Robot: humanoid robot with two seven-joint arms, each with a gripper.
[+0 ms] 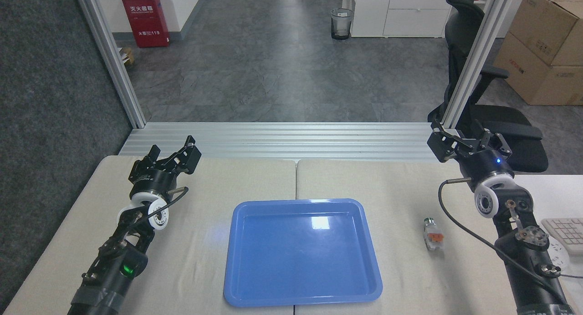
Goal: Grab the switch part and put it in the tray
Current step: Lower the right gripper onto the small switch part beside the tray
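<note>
The left gripper (173, 156) has its jaws spread apart and grasping nothing, hanging above the far left part of the worktop (401, 187). The right gripper (464, 139) also has its jaws spread and bare, held over the worktop's far right edge, close to an aluminium post (473, 60) that rises there.

The switch part (432, 234) lies on its side on the worktop, round cap toward the far edge and orange middle piece showing. It sits between the tray (301, 252) and the right arm, clear of both, and well nearer the viewer than the right gripper's jaws.

The blue tray lies flat in the middle of the worktop, with nothing in it, only a glare patch on its floor. Its near rim sits close to the worktop's near edge; its right rim faces the switch part across bare cloth.

Open worktop runs on each side of the tray and beyond it to the far edge, where grooved aluminium rails (282, 139) run across. A keyboard (567, 231) sits at the right margin, beside the right arm. An office chair (501, 124) stands behind the right gripper.
</note>
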